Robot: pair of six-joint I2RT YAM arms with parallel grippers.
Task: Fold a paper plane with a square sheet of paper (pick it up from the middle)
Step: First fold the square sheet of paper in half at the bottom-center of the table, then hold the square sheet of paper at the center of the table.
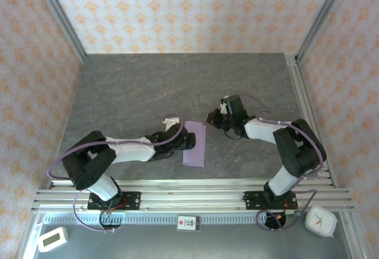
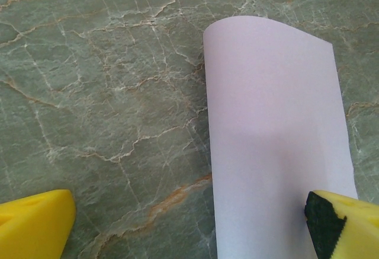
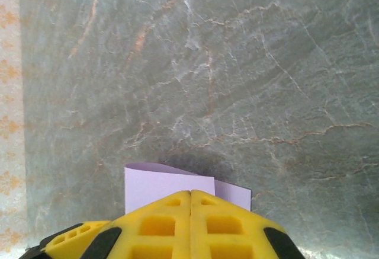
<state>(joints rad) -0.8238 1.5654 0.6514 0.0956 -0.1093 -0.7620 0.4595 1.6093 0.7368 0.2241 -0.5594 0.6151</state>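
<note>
Sheet point(image 1: 195, 145) lies folded between low left gripper point(image 1: 183, 141), spread wide over it, and right gripper point(image 1: 213, 118), clamped tight

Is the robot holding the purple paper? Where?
Seemingly nothing. The paper lies on the table; the left end effector is open over it, the right end effector shut by its edge.

Pale lilac paper point(image 1: 195, 143); grey veined table point(image 1: 136, 93); orange-motif walls point(image 1: 189, 10).

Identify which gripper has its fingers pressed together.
The right gripper: its fingers meet with no gap. The left gripper is spread wide, one finger over the lilac paper.
</note>
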